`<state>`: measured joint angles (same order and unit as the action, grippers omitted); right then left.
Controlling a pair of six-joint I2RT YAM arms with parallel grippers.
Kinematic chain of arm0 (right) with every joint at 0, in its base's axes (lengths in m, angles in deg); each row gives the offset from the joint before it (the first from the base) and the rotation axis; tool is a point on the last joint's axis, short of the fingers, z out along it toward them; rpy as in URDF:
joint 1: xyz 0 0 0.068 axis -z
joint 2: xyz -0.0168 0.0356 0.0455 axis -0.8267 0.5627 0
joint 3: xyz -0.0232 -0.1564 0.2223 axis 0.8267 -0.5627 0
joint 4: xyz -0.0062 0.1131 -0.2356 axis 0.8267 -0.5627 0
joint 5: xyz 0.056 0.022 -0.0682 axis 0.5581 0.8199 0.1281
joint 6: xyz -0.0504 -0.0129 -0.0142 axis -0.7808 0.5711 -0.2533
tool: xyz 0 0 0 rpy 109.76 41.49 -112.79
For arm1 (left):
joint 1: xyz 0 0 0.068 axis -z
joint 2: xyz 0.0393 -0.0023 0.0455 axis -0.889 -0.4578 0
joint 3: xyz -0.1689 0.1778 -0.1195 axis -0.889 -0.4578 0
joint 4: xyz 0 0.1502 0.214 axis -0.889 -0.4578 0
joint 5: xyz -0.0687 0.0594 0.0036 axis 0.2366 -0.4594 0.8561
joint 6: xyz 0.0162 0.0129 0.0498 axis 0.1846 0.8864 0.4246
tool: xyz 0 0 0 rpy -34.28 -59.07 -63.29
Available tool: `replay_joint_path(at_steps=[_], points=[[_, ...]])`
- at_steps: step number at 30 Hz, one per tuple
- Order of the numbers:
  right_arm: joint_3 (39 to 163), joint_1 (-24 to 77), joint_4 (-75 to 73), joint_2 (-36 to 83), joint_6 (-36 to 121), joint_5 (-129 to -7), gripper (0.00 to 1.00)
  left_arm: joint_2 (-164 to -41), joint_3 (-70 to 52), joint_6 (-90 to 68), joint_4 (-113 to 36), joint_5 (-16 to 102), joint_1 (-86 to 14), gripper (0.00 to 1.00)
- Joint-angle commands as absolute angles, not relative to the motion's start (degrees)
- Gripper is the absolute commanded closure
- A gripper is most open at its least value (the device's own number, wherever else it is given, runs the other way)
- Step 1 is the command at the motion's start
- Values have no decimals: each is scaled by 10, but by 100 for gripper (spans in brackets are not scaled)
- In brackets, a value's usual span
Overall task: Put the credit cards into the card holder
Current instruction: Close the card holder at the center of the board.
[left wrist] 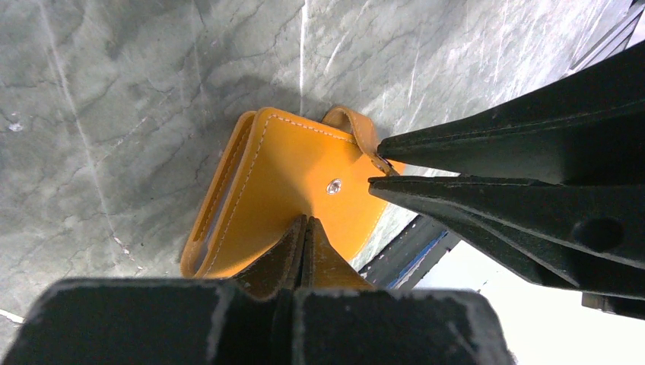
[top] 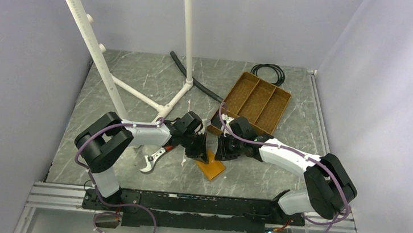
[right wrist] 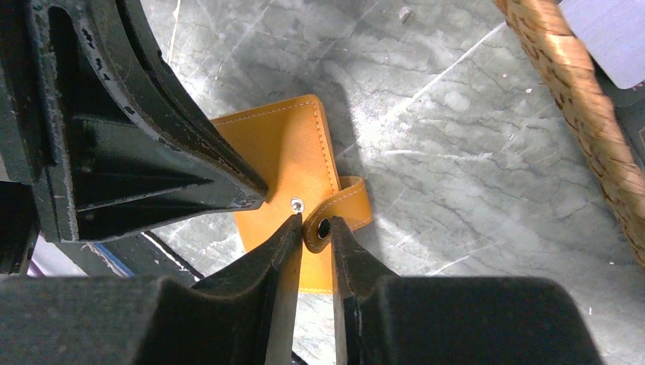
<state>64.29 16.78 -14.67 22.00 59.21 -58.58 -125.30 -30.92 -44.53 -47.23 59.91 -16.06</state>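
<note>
seems to be at the opening step, ahead of any card going in. finds the card holder point(top: 211, 167) lying flat and closed on the table point(top: 139, 81), between the two arms, near the brown tray point(top: 246, 74) but apart from it. shows no credit cards for certain in any view.

sees the left gripper point(left wrist: 306, 228) with fingers pressed together, tips down on the orange face of the card holder, just beside the snap stud point(left wrist: 333, 186). reads as pinning the card holder in place rather than gripping it, though cannot tell about any leather caught between the tips.

sees the right gripper point(right wrist: 313, 228) with fingers a little apart, bracketing the free end of the strap point(right wrist: 351, 201), with the snap socket between them and off the stud. cannot tell whether pinching the strap or merely flanking it.

judges the clasp undone, so calls next for swinging the strap clear and lifting the cover to bare the inner slots. needs the left tips taken off the cover first, or shifted to the lower leaf, else would hold shut the very flap to be raised. needs a light pull too, to avoid dragging the whole card holder across the smooth stone.
</note>
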Motion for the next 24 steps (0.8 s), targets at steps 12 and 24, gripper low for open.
replay_joint_path(at_steps=[12,24], points=[[640,180,-134,194,595,-573,78,-1253,-314,-434,-505,582,-157,100],[629,186,-108,196,606,-531,100,-1253,-317,-438,-499,584,-155,100]])
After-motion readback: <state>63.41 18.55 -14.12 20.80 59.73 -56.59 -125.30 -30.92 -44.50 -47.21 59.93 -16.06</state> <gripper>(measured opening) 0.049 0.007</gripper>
